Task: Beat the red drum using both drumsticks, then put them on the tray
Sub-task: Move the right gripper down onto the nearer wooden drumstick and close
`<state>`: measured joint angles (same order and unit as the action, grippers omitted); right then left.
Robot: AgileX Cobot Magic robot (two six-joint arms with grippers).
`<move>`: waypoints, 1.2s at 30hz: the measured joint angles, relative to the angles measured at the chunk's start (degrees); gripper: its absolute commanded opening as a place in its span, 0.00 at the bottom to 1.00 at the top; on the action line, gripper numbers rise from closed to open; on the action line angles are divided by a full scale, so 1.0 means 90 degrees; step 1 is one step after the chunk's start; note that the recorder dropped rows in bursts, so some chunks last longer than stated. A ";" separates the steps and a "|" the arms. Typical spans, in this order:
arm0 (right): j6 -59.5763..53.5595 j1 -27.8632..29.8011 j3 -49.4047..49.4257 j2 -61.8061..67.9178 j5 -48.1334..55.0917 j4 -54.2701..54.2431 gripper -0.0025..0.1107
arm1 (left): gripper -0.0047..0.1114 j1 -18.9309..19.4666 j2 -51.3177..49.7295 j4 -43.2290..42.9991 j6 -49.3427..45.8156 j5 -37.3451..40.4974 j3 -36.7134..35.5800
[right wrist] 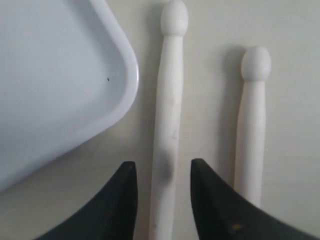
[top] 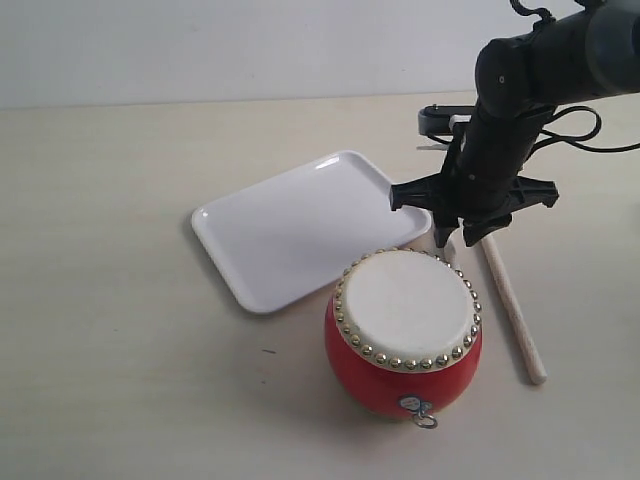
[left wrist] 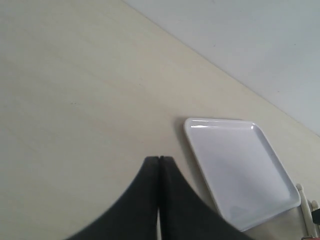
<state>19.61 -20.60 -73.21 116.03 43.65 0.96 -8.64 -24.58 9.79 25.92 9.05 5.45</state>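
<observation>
The red drum (top: 403,335) stands upright on the table, cream skin up. Behind it to the left lies the white tray (top: 300,225), bare. My right gripper (top: 458,240) hangs just behind the drum, pointing down. Its fingers are open and straddle one drumstick (right wrist: 167,125) without touching it. The second drumstick (right wrist: 251,125) lies parallel beside it, outside the fingers; in the exterior view it runs along the drum's right side (top: 510,300). The drum and gripper mostly hide the straddled stick there. My left gripper (left wrist: 159,159) is shut and empty, away from the tray (left wrist: 235,160), and out of the exterior view.
The tray's rounded corner (right wrist: 125,75) lies close beside the straddled stick. A pale wall (top: 250,45) bounds the table at the back. A black cable (top: 585,125) loops off the right arm.
</observation>
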 measured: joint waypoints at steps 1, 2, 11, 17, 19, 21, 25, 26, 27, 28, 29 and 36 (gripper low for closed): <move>0.0000 0.0000 0.0000 0.0012 -0.0011 0.0000 0.34 | 0.04 0.0000 0.0000 0.0000 0.0000 0.0000 0.0000; 0.0004 0.0000 0.0000 0.0025 -0.0011 0.0000 0.34 | 0.04 0.0000 0.0000 0.0000 0.0000 0.0000 0.0000; 0.0015 0.0000 0.0000 0.0270 0.0001 0.0000 0.34 | 0.04 0.0000 0.0000 0.0000 0.0000 0.0000 0.0000; 0.0015 0.0000 0.0000 0.0346 0.0001 0.0000 0.29 | 0.04 0.0000 0.0000 0.0000 0.0000 0.0000 0.0000; 0.0015 0.0000 0.0000 0.0346 0.0001 0.0000 0.26 | 0.04 0.0000 0.0000 0.0000 0.0000 0.0000 0.0000; 0.0015 0.0000 0.0000 0.0346 -0.0010 0.0000 0.21 | 0.04 0.0000 0.0000 0.0000 0.0000 0.0000 0.0000; 0.0055 0.0000 0.0000 0.0346 -0.0010 0.0000 0.11 | 0.04 0.0000 0.0000 0.0000 0.0000 0.0000 0.0000; 0.0092 0.0000 0.0000 0.0346 -0.0010 0.0000 0.08 | 0.04 0.0000 0.0000 0.0000 0.0000 0.0000 0.0000; 0.0105 0.0000 0.0000 0.0346 -0.0010 0.0000 0.05 | 0.04 0.0000 0.0000 0.0000 0.0000 0.0000 0.0000; 0.0122 0.0000 0.0000 0.0346 -0.0010 0.0000 0.02 | 0.04 0.0000 0.0000 0.0000 0.0000 0.0000 0.0000; 0.0122 0.0000 0.0000 0.0346 -0.0010 0.0000 0.02 | 0.04 0.0000 0.0000 0.0000 0.0000 0.0000 0.0000; 0.0299 0.0000 0.0000 0.0291 -0.0010 0.0000 0.02 | 0.04 0.0000 0.0000 0.0000 0.0000 0.0000 0.0000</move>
<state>22.30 -20.60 -73.21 118.64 43.56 0.96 -8.64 -24.58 9.79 25.92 9.05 5.45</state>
